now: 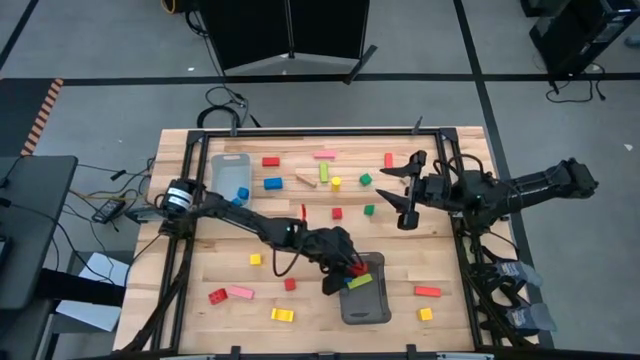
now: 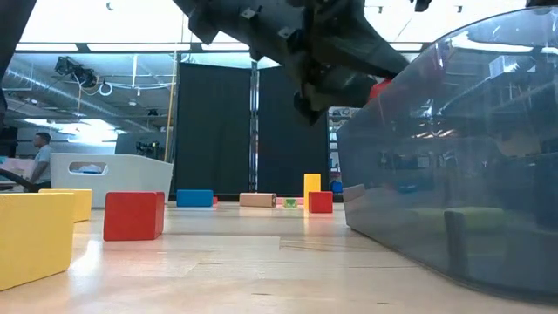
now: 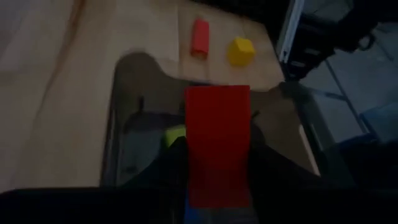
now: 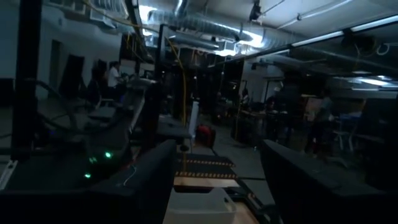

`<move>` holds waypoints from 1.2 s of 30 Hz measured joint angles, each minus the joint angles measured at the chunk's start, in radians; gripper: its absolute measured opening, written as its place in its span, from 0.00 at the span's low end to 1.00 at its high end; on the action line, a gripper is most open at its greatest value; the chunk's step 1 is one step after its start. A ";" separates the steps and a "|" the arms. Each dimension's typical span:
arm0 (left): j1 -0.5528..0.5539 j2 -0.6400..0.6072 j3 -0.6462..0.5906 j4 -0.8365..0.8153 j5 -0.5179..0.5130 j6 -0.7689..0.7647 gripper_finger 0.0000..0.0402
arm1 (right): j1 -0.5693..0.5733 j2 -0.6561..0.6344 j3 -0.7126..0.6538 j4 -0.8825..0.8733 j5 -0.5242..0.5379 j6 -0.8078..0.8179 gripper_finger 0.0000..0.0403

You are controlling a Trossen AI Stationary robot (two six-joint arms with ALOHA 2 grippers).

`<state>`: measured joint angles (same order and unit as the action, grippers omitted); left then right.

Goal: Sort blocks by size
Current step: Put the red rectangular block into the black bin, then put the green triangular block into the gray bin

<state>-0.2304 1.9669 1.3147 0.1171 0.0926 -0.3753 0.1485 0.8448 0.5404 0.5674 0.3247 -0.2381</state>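
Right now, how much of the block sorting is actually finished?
Barely begun. The near grey plastic tray holds a green block; the far clear tray holds a blue block. The left gripper holds a red rectangular block over the near tray. Most blocks remain scattered on the wooden table.

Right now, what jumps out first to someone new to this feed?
The left gripper holds a red block in its jaws above the near grey tray, which already has a green block in it. The right gripper waits with open jaws over the table's far right. Coloured blocks lie scattered on the wooden table, and a second tray sits at the far left.
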 joint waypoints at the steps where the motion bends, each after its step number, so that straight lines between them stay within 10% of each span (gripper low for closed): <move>1: 0.001 0.000 0.000 -0.007 -0.001 0.001 0.40 | 0.004 -0.001 0.000 -0.004 0.000 -0.001 0.61; 12: 0.001 -0.038 -0.001 -0.021 -0.050 0.031 0.90 | 0.015 0.000 0.000 -0.037 0.073 0.000 0.60; 21: -0.014 -0.302 -0.096 -0.077 -0.297 0.161 0.88 | -0.038 0.014 -0.001 -0.455 0.192 0.235 0.60; 36: -0.011 -0.803 -0.631 0.167 -0.500 0.104 0.84 | -0.211 0.247 -0.001 -0.874 -0.164 0.395 0.64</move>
<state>-0.2412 1.1635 0.6833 0.2845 -0.4078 -0.2709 -0.0623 1.0919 0.5396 -0.3064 0.1605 0.1570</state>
